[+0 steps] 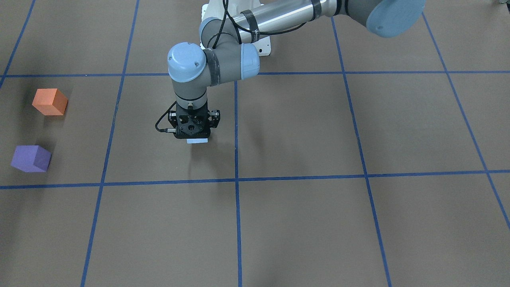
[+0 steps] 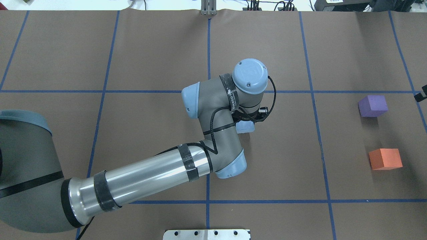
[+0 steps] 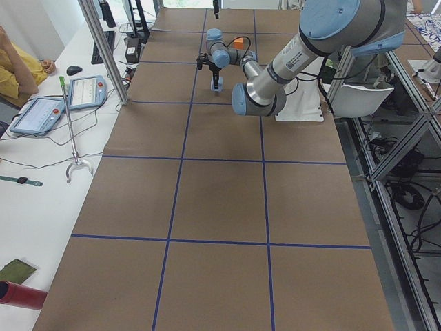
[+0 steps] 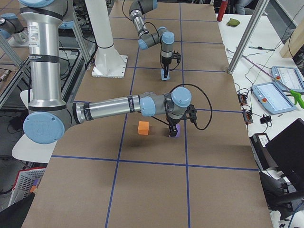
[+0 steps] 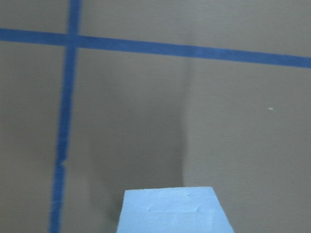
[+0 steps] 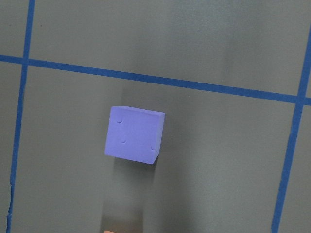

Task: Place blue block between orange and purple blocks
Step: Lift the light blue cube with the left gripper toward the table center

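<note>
The blue block (image 1: 197, 140) sits under my left gripper (image 1: 194, 134) near the table's middle; it also shows in the overhead view (image 2: 245, 127) and fills the bottom of the left wrist view (image 5: 172, 211). The gripper points straight down and looks shut on the block, with its fingers hidden by its body. I cannot tell whether the block touches the table. The orange block (image 1: 50, 101) and the purple block (image 1: 31, 158) stand apart on the robot's right side. My right gripper (image 4: 172, 127) hovers over the purple block (image 6: 134, 134); I cannot tell whether it is open or shut.
Brown table paper carries a blue tape grid (image 1: 236, 179). A gap of bare paper (image 2: 378, 131) lies between the purple block (image 2: 373, 105) and the orange block (image 2: 385, 159). The left arm's elbow (image 2: 230, 166) hangs out to the robot's left.
</note>
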Robot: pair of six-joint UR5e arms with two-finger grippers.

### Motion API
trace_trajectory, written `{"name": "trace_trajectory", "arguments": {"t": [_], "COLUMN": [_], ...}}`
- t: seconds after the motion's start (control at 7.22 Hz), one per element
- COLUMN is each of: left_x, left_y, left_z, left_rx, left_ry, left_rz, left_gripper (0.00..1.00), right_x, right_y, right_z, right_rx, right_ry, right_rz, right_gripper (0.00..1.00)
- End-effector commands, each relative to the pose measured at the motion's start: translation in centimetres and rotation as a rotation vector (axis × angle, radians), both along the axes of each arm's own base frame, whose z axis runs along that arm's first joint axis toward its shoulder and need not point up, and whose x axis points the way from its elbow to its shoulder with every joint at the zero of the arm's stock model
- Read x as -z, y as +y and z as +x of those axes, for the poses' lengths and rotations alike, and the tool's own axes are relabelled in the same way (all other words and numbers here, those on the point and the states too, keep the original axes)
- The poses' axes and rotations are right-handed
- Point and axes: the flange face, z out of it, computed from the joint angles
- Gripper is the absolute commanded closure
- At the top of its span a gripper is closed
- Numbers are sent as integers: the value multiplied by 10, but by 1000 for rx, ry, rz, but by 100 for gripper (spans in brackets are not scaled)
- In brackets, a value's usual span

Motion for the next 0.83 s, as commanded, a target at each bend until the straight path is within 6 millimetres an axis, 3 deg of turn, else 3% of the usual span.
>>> {"name": "trace_trajectory", "arguments": {"t": [0.0, 0.14, 0.42, 0.55, 0.69], "left_x": [10, 10, 29, 48, 53], "left_y": [4, 5, 2, -14, -31], "left_z": [21, 22, 6, -28, -71], "left_rx": [12, 11, 21, 42, 55], "left_ry": [-30, -28, 1, -3, 0], "left_rz": [13, 13, 22, 22, -8], "left_gripper": [24, 1, 0, 0, 0], "right_x": [7, 11, 33, 66, 113], "right_y": [1, 1, -3, -18, -26], "right_z": [-10, -15, -46, -65, -103], "right_rx": [16, 23, 31, -3, -29], "right_ry": [-50, -60, -57, -69, -78], "right_rz": [3, 27, 7, -19, -59], "right_gripper": [0, 0, 0, 0, 0]}}
